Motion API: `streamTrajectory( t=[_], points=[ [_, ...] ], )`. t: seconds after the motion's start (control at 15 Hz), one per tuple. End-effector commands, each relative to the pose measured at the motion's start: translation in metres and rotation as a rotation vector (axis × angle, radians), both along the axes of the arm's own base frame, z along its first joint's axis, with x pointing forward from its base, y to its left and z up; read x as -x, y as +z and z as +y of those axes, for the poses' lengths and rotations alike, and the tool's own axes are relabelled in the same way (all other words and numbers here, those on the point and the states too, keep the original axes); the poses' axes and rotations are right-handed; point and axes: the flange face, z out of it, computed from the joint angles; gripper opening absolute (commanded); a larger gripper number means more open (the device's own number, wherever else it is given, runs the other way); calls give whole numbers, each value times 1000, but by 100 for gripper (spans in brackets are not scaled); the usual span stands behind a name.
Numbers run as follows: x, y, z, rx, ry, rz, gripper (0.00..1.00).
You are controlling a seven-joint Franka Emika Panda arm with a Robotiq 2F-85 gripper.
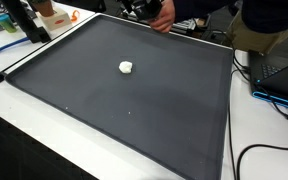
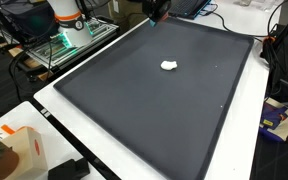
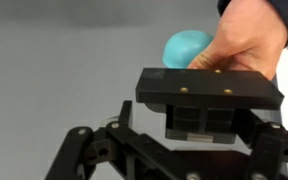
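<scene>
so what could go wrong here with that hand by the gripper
The hand holds a blue ball right by the open gripper, so any sudden move could strike or pinch it. If dropped, the ball might roll across the dark mat toward the small white lump.

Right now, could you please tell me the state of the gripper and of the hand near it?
Gripper: open, holding nothing.
Person's hand: holding a teal ball.
</scene>
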Motion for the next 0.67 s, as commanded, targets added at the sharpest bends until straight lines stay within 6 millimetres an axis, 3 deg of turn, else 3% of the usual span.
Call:
streamTrajectory(
  t=[0.0, 0.07, 0.13, 0.2, 0.27, 0.33, 0.4, 0.53, 0.6],
  points=[
    [-11, 0, -15, -2, 7, 24, 93],
    [-13, 1, -17, -3, 4, 27, 83],
    [-16, 1, -20, -6, -1, 27, 85],
    [-18, 1, -22, -6, -5, 27, 79],
    [-20, 0, -24, -9, -9, 30, 66],
    [-22, 0, -26, -10, -12, 32, 96],
    [-23, 0, -28, -12, -14, 34, 94],
    [-24, 3, -32, -19, -18, 29, 100],
    [-17, 15, -37, -16, -20, -9, 100]
  ],
)
